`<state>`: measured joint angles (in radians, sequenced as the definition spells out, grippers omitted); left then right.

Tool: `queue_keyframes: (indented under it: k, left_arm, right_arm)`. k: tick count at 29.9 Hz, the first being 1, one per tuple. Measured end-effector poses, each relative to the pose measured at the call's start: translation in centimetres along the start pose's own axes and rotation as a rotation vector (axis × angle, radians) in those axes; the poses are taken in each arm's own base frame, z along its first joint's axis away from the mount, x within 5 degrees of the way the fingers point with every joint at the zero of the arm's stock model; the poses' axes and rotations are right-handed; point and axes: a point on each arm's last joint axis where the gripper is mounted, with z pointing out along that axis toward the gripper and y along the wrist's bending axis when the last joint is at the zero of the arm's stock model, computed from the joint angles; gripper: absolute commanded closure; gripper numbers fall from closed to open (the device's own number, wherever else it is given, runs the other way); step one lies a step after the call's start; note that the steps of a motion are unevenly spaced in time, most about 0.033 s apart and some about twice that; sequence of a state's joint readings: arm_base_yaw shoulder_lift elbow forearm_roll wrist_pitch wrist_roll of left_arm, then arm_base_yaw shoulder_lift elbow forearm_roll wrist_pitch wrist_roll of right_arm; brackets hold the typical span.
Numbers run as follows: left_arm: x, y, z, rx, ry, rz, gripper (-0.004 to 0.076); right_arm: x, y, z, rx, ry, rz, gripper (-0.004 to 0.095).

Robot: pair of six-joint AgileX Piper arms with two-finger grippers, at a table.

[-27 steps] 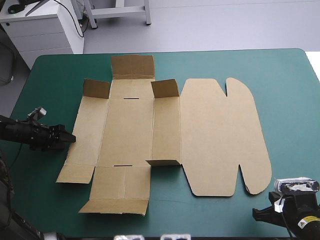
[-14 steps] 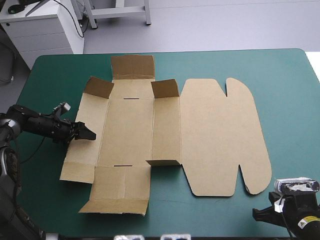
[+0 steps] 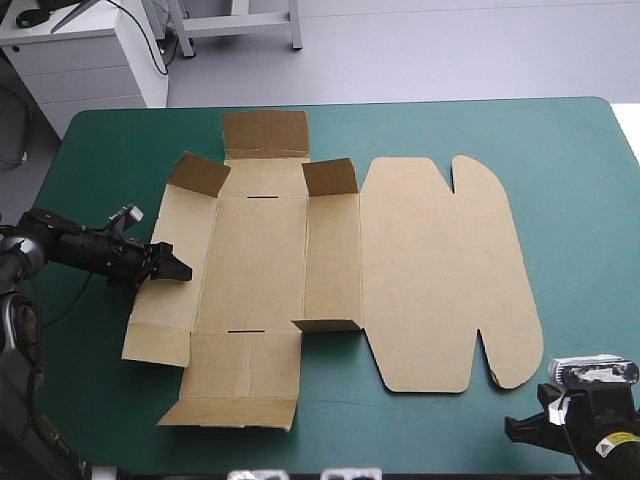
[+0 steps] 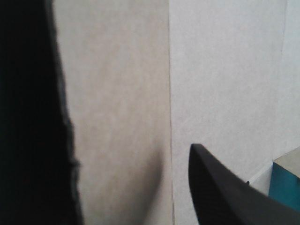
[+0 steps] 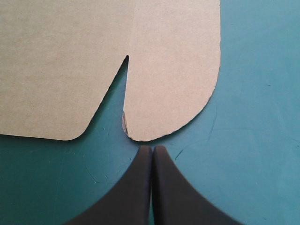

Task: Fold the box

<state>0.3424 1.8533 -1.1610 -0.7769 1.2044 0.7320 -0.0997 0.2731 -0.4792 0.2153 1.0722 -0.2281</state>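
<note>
While the brown box (image 3: 260, 262) lies flat on the teal-green cover (image 3: 580, 200), my left gripper (image 3: 172, 268) is spread at its left wall, right gripper (image 5: 151, 149) pressed together by its lid; I reckon raising that wall comes next.

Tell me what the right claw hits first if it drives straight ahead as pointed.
The box: its rounded tab lies just ahead of the shut right claw. Height is unclear, so it might slide over the board rather than hit the edge.
</note>
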Motion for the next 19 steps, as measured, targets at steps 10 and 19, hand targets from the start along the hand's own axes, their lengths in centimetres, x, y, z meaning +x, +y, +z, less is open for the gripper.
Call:
queue_keyframes:
  k: [10,19]
  left_arm:
    - [-0.8,-0.9,0.3,0.008,0.036,0.046,0.0731]
    - [-4.5,-6.8,0.7,-0.224,0.115,0.451,0.0731]
  right_arm:
    - [0.0,0.0,0.0,0.0,0.0,0.0,0.0927]
    - [0.0,0.0,0.0,0.0,0.001,0.0,0.0927]
